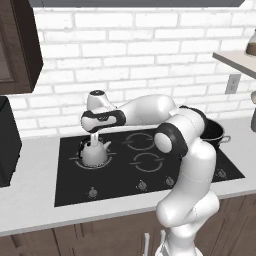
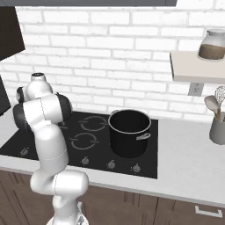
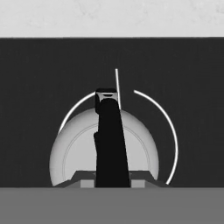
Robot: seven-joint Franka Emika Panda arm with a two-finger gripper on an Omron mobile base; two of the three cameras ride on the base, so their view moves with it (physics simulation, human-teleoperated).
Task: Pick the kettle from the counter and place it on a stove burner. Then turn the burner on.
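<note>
A: Left base view, edges and room?
B: Kettle (image 1: 95, 154) sits on the stove burner (image 1: 76, 161), left ring of the black cooktop (image 1: 70, 187). Gripper (image 1: 94, 139) comes straight down onto its handle, pinched shut on it. Bare glass all round the kettle; knobs (image 1: 142, 185) run along the cooktop's front edge, counter (image 1: 30, 200) lies beyond that edge and to the kettle's left. Black pot (image 1: 216, 134) stands well apart, on the cooktop's far right, half behind the arm.

A: Right base view?
B: Pot (image 2: 129, 132) in full view, right of the ring marks. The arm's white links cover the kettle's side of the cooktop; kettle and fingers hidden here.

A: Hand view?
B: Looks down on the kettle (image 3: 74, 153). Dark handle (image 3: 110, 144) runs up the middle; fingertips (image 3: 136, 183) at its base, cut off by the bottom edge, so contact is hard to make out. Burner's thin ring (image 3: 168, 127) shows past the kettle's right side: body sits off-centre in the ring. Pale counter strip (image 3: 112, 17) across the top.
</note>
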